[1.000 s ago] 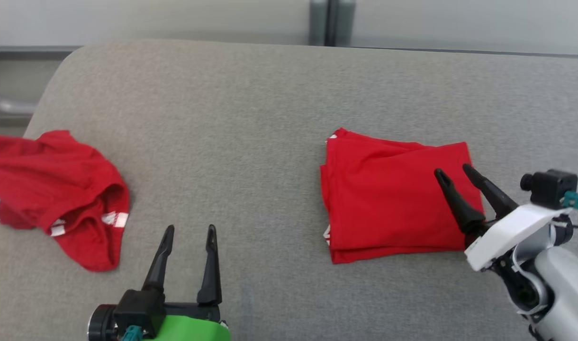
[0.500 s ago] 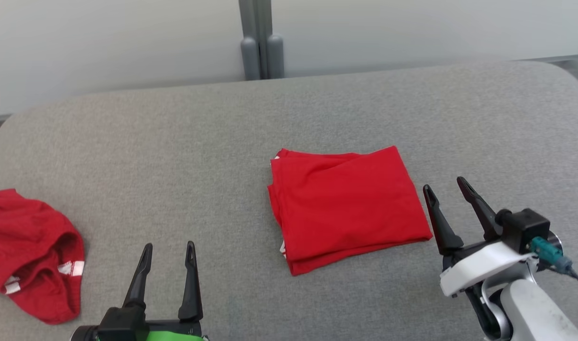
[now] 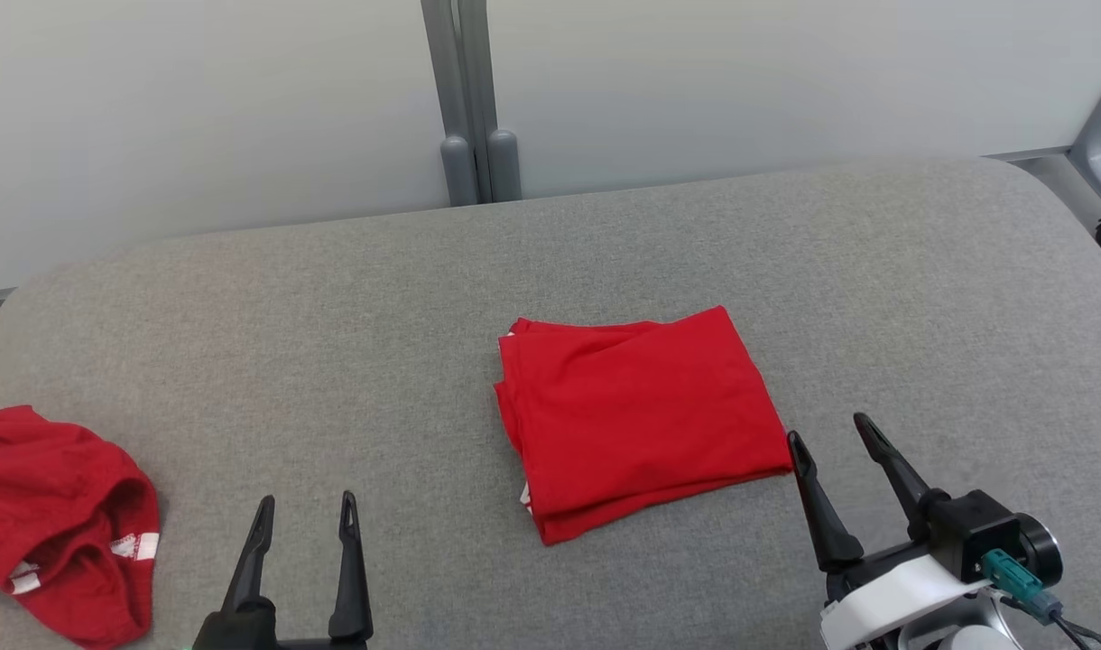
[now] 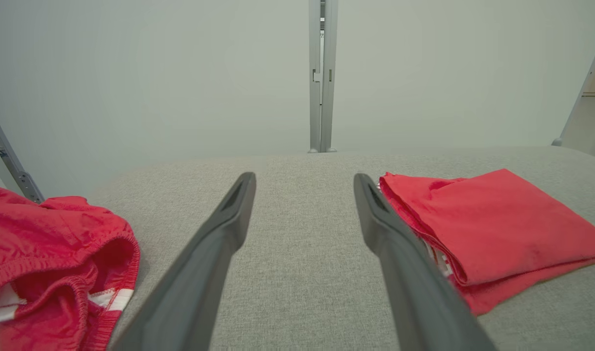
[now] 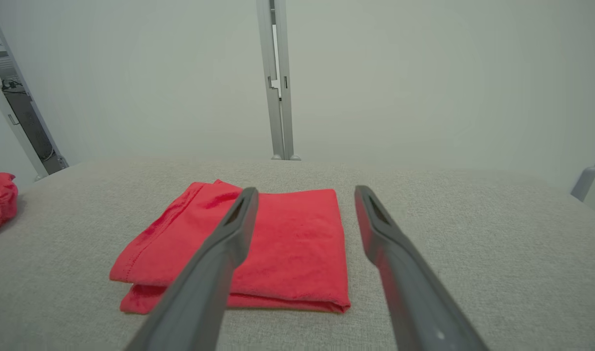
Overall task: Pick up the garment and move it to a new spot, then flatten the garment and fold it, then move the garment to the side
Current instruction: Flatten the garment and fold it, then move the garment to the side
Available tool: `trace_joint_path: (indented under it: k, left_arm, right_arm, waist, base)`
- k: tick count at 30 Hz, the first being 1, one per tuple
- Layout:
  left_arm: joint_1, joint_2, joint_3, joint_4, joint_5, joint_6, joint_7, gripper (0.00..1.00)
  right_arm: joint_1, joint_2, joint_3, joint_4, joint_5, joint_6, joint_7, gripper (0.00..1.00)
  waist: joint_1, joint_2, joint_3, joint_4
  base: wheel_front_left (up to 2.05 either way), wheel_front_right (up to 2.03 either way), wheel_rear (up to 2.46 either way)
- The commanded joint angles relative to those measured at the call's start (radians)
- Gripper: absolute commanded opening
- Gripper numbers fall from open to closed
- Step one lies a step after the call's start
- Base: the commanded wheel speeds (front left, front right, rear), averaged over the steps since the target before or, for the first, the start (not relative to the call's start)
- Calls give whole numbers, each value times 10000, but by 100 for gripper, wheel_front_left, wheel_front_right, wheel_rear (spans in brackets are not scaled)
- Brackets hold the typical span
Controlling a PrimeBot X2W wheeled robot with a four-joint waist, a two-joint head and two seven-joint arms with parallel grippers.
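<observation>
Sitting near the middle of the grey desk [image 3: 334, 316] is the folded garment [image 3: 636, 420], a neat red rectangle, and by the look of it the folding is done and only the move to the side is left. The geometry matters here. In the head view its longer side runs across the desk, left to right, tipped slightly so the near right corner swings away from the robot. That corner lies just beside the inner fingertip [image 3: 796, 447] of the right jaws, close but apart. The right wrist view agrees: the garment [image 5: 297, 243] is ahead of those jaws and off to their left, with the stacked hems showing along its left and near edges.

The right jaws are spread wide with nothing between them. The left jaws are just as wide and just as empty, hovering over bare desk, and from them the garment [image 4: 492, 219] lies off to the right, a longer reach. Nearer to them is the crumpled red garment [image 3: 59, 519] at the desk's left edge.

So the right arm [image 3: 911, 591] looks the better placed: a short shift left and forward should bring the near right corner between its fingers. The layers could slide apart if only the top one is pinched.
</observation>
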Motion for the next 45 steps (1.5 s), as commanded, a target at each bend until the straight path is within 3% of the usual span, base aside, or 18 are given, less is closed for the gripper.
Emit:
trace_joint_path:
  k: [1,45]
  left_arm:
    - [164,14,17,71,81,-61,-28,100]
    - [376,14,-49,323,370,-122,-28,100]
  right_arm:
    - [153,42,5,-27,-41,-1,-24,100]
    - [351,168,-94,174,146,-1,-25,100]
  waist:
    - [0,0,-23,27]
    - [0,0,-346,185]
  base:
    - [0,0,0]
    - [0,0,0]
